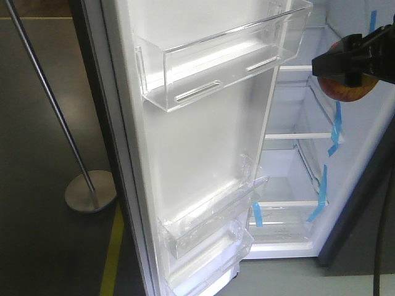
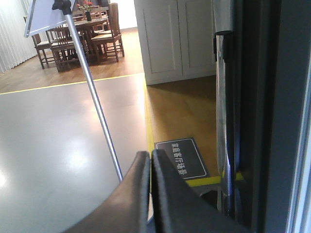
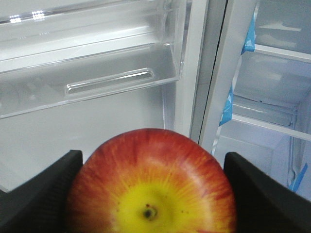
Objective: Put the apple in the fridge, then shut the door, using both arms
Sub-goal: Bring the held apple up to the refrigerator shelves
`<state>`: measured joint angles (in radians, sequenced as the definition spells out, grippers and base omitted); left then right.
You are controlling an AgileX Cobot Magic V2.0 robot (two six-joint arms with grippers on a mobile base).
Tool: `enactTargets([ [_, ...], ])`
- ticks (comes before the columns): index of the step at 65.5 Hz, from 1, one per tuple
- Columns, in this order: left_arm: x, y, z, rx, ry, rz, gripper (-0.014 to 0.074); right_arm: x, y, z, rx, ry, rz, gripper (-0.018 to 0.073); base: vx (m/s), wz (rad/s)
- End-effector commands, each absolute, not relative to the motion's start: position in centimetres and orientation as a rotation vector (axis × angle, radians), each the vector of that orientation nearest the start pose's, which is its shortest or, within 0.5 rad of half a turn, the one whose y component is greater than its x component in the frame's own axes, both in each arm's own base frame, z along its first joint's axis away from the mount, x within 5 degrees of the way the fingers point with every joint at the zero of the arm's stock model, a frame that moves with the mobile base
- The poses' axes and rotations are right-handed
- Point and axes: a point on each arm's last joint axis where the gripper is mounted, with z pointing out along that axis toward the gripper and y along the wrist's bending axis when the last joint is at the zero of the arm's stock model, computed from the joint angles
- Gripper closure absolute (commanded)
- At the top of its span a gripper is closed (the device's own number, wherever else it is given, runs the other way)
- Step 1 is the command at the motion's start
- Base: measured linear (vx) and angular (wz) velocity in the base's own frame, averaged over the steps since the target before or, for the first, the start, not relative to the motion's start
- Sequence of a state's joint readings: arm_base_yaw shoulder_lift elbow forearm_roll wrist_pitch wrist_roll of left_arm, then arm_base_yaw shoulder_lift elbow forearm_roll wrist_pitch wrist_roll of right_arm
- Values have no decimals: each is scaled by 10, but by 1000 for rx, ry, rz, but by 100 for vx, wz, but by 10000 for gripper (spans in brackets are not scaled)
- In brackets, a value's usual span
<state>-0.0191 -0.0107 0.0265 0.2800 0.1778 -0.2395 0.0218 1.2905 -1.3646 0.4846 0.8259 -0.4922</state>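
Right gripper (image 3: 150,196) around apple (image 3: 150,174), near open door (image 1: 203,142), before fridge (image 1: 295,168).

Front view: mounted high, angled downward, near the open door (image 1: 203,142), with the shelves (image 1: 296,134) of the fridge (image 1: 290,172) beyond on the right. Left wrist view: low, looking over the left gripper (image 2: 150,155) across the floor (image 2: 48,145) toward a distant dining table (image 2: 90,24). Right wrist view: very close behind the apple (image 3: 150,189), facing a door bin (image 3: 112,80). Front and right wrist views share door, shelves and apple.
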Motion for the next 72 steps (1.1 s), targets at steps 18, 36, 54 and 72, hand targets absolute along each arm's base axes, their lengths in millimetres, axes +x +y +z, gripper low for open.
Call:
enactTargets([
  [18, 56, 2, 192, 22, 1597, 40, 604, 266, 37, 440, -347, 2000, 297, 426, 4, 1],
  [36, 56, 2, 192, 22, 1597, 40, 604, 266, 37, 440, -347, 2000, 297, 426, 2, 1],
  [54, 56, 2, 192, 22, 1597, 40, 604, 266, 37, 440, -347, 2000, 297, 426, 0, 0],
  [72, 56, 2, 192, 22, 1597, 40, 604, 266, 37, 440, -347, 2000, 297, 426, 0, 0],
])
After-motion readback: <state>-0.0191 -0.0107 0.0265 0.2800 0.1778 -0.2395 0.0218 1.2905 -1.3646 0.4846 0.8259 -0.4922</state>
